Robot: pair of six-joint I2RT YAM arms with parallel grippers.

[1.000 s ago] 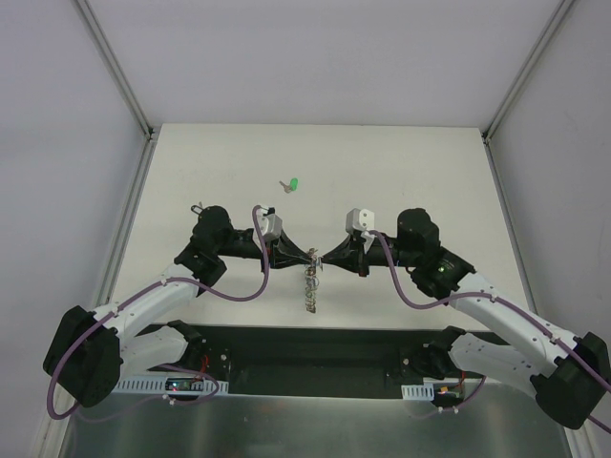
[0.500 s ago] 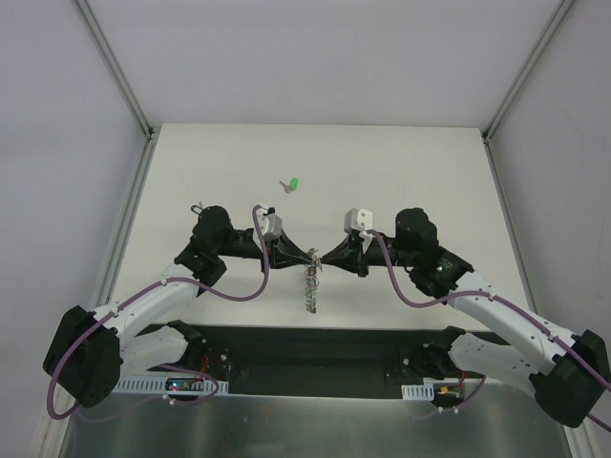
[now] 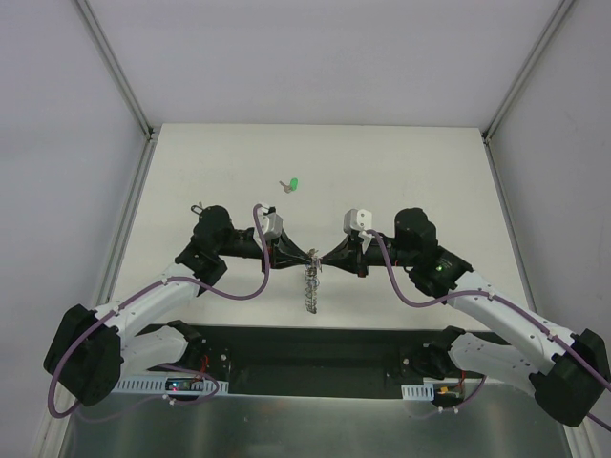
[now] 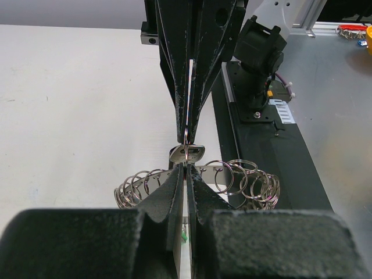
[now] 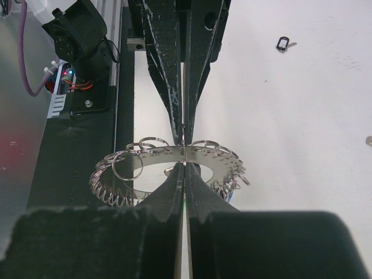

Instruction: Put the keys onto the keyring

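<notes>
As before, left pincer, right pincer at keyring.

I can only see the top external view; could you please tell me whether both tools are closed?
Observer: Yes; the left wrist view shows the left tool and right tool both shut, tip to tip.
Operator: What sits between them?
Observer: A small split ring, with a silver key against it.
Operator: And the big ring?
Observer: The right wrist view shows the keyring as a flat band hung with many small split rings.
</notes>
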